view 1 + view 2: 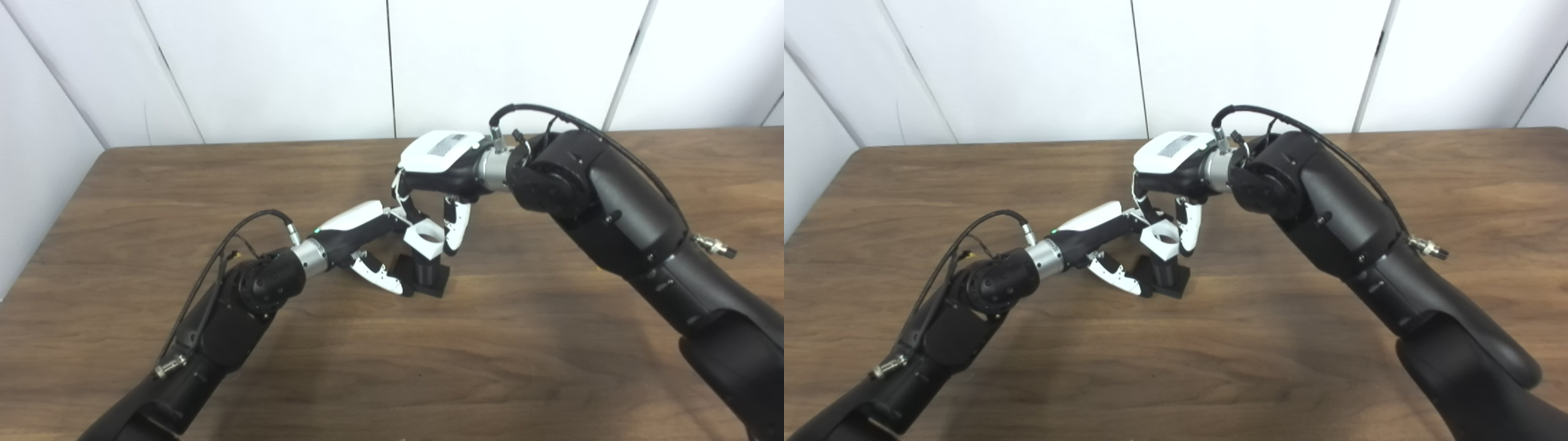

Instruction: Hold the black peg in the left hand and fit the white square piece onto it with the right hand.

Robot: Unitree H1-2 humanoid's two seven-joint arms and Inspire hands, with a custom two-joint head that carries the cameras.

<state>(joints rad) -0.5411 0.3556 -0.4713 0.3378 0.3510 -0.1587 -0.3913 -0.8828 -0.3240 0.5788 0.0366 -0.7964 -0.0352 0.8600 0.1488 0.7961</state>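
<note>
The black peg stands upright on its square base on the wooden table, near the middle. My left hand reaches in from the left, its fingers spread apart beside the peg. My right hand hangs above, fingers pointing down, shut on the white square piece. The piece has a round hole and sits at the top of the peg, slightly tilted. The same scene shows in the right eye view, with the piece over the peg.
White wall panels stand behind the table's far edge. The table's left edge runs near the left wall. Both black forearms cross the near half of the table.
</note>
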